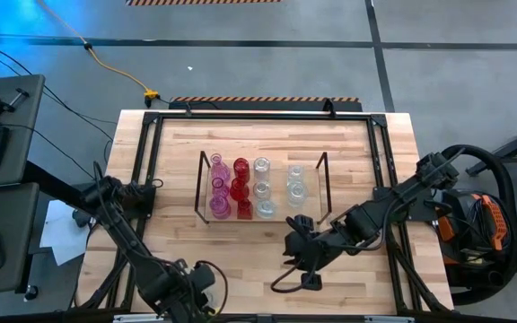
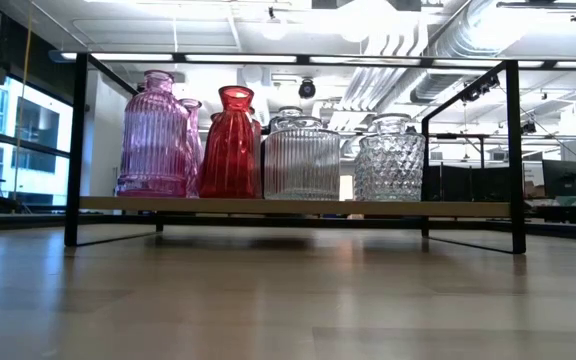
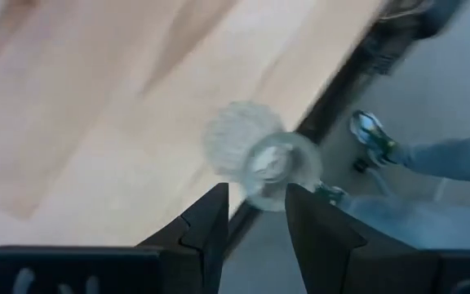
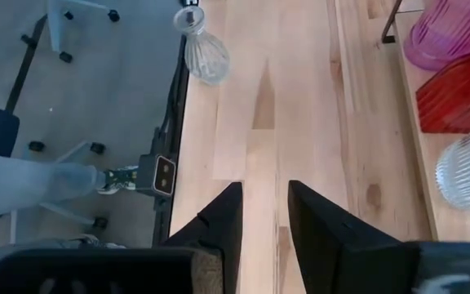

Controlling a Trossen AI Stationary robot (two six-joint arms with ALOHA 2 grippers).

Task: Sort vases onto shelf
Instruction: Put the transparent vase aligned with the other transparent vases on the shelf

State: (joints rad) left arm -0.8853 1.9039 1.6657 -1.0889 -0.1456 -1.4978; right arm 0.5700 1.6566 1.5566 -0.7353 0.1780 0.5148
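The shelf (image 1: 276, 194) (image 2: 298, 206) stands mid-table with rows of upright vases on its board: pink (image 1: 218, 184) (image 2: 155, 135), red (image 1: 240, 179) (image 2: 230, 145) and clear (image 1: 261, 188) (image 2: 301, 155). One more clear vase (image 3: 251, 155) (image 4: 206, 53) stands by its base on the tabletop at the near-left edge. My left gripper (image 3: 255, 192) (image 1: 200, 285) is above it, open and pointing down, with the vase's mouth beyond and below the fingertips. I see no touch. My right gripper (image 4: 265, 196) (image 1: 290, 251) hangs open in front of the shelf, with nothing in it.
A black metal frame (image 1: 258, 115) runs around the tabletop. A dark cable (image 1: 294, 283) loops in the air from my right wrist. Bare wood lies between the shelf and the near edge (image 2: 288, 300). A person's leg and shoe (image 3: 374, 135) show beyond the near edge.
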